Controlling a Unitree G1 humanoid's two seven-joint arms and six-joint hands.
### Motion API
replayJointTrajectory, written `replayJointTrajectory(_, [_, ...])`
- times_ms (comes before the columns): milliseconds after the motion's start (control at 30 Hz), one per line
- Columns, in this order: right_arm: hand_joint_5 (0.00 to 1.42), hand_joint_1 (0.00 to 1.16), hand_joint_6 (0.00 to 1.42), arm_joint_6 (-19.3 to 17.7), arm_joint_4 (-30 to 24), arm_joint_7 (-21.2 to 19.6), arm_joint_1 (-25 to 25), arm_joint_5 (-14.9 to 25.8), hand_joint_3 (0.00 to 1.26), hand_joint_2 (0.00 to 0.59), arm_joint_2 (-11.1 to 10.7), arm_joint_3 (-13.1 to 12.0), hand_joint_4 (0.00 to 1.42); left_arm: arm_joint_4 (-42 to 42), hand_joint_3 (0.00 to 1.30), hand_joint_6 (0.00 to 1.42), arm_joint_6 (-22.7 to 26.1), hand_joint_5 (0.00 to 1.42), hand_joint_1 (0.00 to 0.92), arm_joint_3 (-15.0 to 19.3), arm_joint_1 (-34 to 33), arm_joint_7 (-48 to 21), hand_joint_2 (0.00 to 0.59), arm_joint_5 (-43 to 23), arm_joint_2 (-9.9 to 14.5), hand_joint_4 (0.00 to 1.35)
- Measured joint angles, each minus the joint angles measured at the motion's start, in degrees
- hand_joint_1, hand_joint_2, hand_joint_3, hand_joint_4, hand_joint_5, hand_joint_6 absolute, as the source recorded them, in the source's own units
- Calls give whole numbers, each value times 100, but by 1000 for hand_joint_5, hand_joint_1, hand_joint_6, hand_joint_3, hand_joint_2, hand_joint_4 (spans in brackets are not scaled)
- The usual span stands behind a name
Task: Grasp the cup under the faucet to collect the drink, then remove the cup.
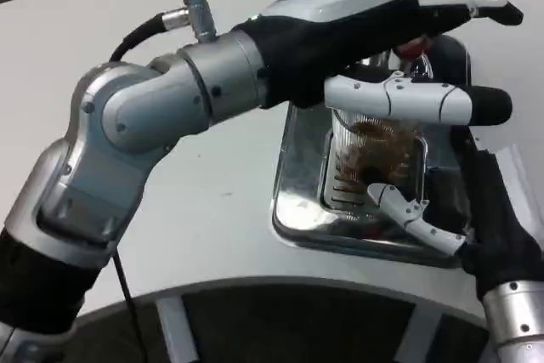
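Right robot hand beside cup, fingers open; left robot hand above cup, fingers extended, apart.

Cup on drip tray, tray on table.

left hand: raised, fingers extended | right hand: fingers open

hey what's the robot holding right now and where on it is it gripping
The right hand is open beside the clear cup, not gripping it, as it stands on the metal drip tray. The left hand reaches over the cup's top; it is open and grips nothing.
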Motion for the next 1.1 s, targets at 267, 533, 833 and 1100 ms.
replayJointTrajectory(267, [0,729,16,-19,356,-202,-298,1,0,235,69,2,0,4,147,124,-23,60,0,18,-16,-13,88,-8,45,48])
replayJointTrajectory(533, [0,730,16,-20,604,-284,-476,1,0,235,106,50,0,9,147,124,-38,60,0,23,-26,-15,89,-18,76,48])
replayJointTrajectory(833, [0,728,16,-20,747,-299,-602,6,0,237,157,54,0,22,147,124,-71,60,0,27,-42,-46,91,-25,104,48])
replayJointTrajectory(1100, [0,727,16,-20,801,-302,-642,14,0,237,200,51,0,33,149,124,-73,60,0,27,-65,-82,92,-23,106,48])
